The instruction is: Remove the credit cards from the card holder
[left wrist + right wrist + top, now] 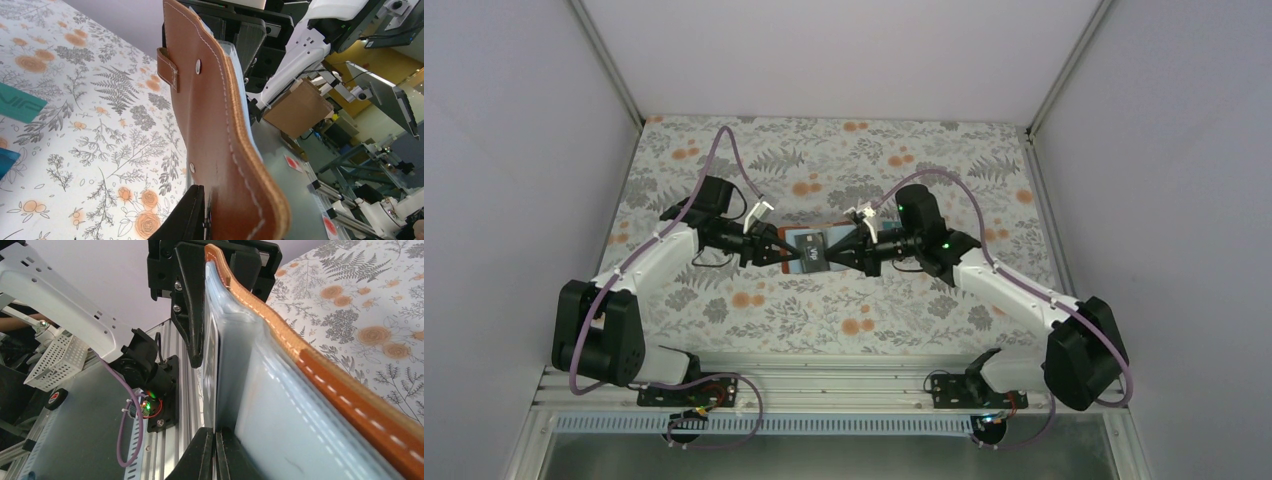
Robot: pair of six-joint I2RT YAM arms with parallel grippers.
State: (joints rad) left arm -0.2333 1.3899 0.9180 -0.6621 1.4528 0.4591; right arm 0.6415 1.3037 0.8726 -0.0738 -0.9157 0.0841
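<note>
Leather holder (215, 110) held aloft mid-table, gripped from the left.
Left gripper (774, 248) clenches its 9 o'clock edge; black card (809, 252) shows inside; right gripper (834, 250) is pinched tight at 3 o'clock, apparently on the black card.

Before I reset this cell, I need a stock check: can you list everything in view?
card holder: one, brown leather with pale blue-grey pockets, held in the air by the left gripper
black card: one, dark with white marks, in the holder
teal-green card: one, flat on the tablecloth
blue card: one, only a corner showing, on the tablecloth
tablecloth: one, white with grey ferns and orange flowers, covering the table
left gripper: one, black, clamped on the holder
right gripper: one, black, shut, apparently on the black card's edge
</note>
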